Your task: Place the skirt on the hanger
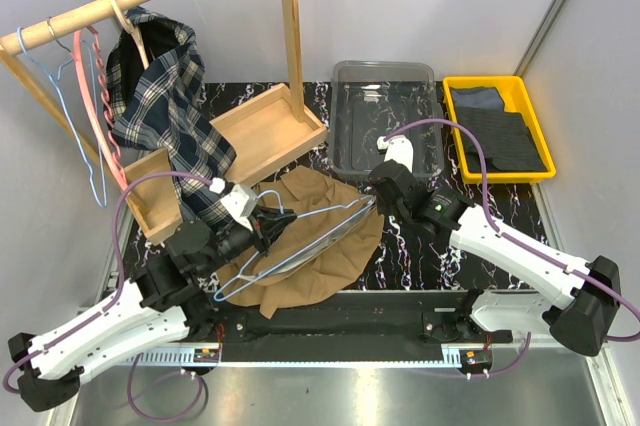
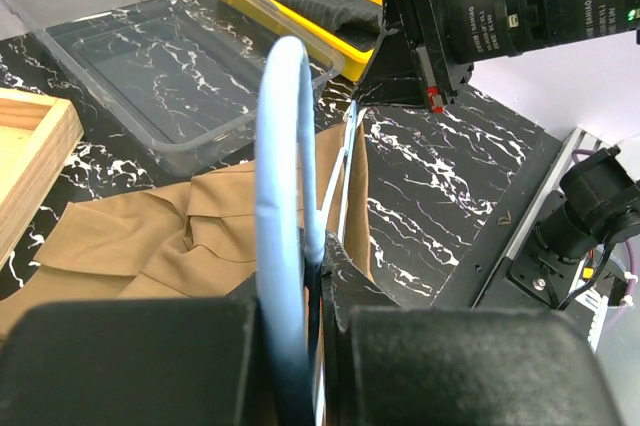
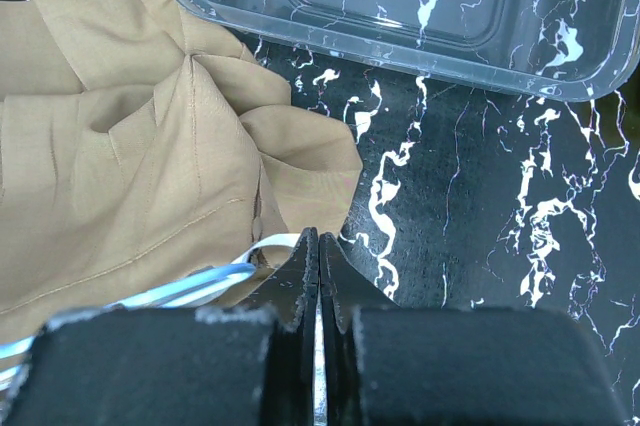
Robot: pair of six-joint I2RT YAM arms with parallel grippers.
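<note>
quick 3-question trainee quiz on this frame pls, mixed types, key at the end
1. True or false: the skirt hangs on the wooden rack.
2. What does the left hand grip? A the hook of the hanger; B the plaid shirt; C the clear tub.
3. Fill in: the yellow tray holds a dark folded ____.
Key: 1 false; 2 A; 3 cloth.
</note>
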